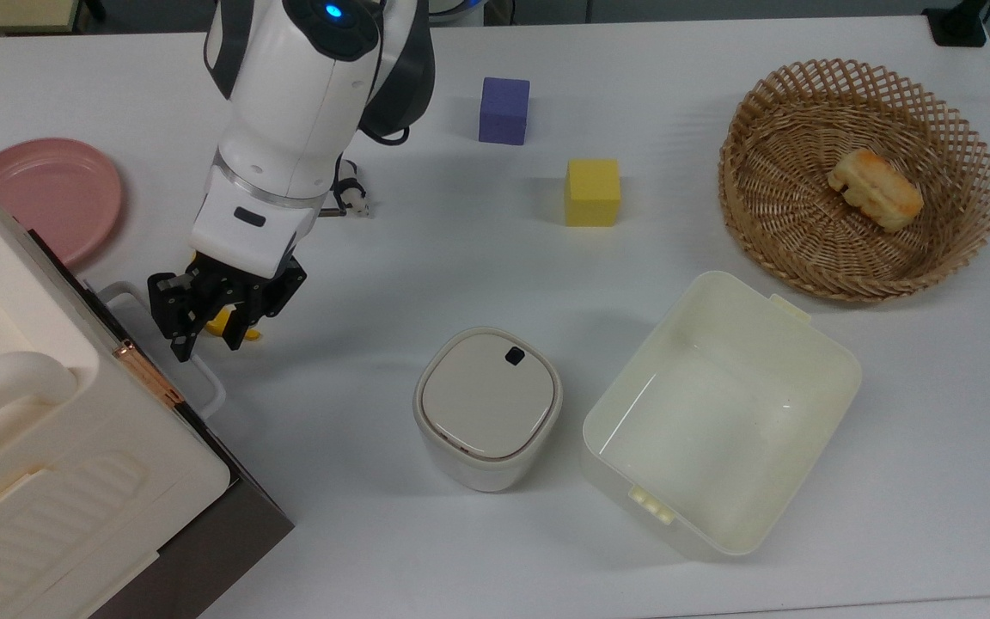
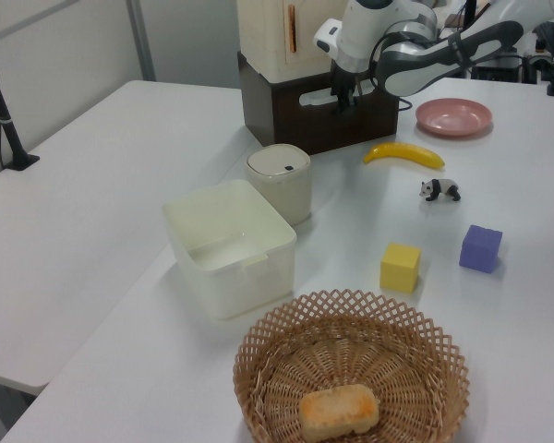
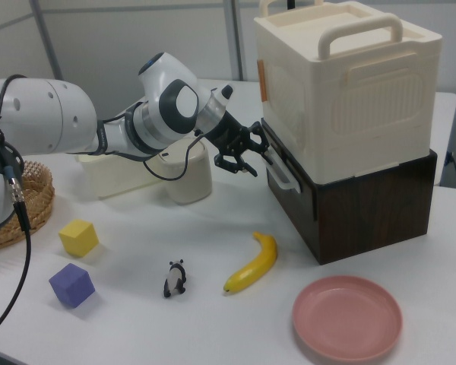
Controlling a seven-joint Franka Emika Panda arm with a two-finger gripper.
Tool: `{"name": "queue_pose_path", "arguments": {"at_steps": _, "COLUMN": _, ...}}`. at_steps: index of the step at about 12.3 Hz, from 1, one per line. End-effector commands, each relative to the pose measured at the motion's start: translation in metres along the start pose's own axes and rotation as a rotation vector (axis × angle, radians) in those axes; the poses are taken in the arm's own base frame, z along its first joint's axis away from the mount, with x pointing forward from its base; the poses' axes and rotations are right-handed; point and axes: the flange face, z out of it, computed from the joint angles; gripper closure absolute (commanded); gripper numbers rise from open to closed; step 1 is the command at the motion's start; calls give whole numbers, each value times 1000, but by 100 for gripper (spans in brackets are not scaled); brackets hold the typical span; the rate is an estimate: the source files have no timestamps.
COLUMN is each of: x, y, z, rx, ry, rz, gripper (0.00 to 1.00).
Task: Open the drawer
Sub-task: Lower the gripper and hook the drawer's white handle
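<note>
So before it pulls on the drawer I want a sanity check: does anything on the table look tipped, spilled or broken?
Nothing stands out. The banana, panda figure, purple cube and yellow cube sit loose on the table, the lidded container stands upright, and the drawer looks intact beneath the cream box.

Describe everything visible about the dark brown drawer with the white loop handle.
The dark brown drawer is a box-like unit standing on the white table, with a cream plastic handled case stacked on top. Its dark front panel carries a white loop handle. The front looks flush, so the drawer appears shut. The black two-finger gripper is at the handle; contact cannot be confirmed.
</note>
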Motion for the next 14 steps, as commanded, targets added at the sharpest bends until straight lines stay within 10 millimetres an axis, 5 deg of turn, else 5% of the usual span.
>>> {"name": "queue_pose_path", "arguments": {"at_steps": 1, "x": 2, "y": -6, "z": 0, "rx": -7, "ry": 11, "rz": -30, "gripper": 56}}
{"name": "queue_pose_path", "arguments": {"at_steps": 5, "x": 1, "y": -6, "z": 1, "rx": -4, "ry": 10, "rz": -27, "gripper": 58}}
{"name": "queue_pose_path", "arguments": {"at_steps": 7, "x": -1, "y": -4, "z": 2, "rx": -4, "ry": 7, "rz": -23, "gripper": 73}}
{"name": "queue_pose_path", "arguments": {"at_steps": 14, "x": -24, "y": 13, "z": 22, "rx": 1, "ry": -22, "rz": 14, "gripper": 73}}
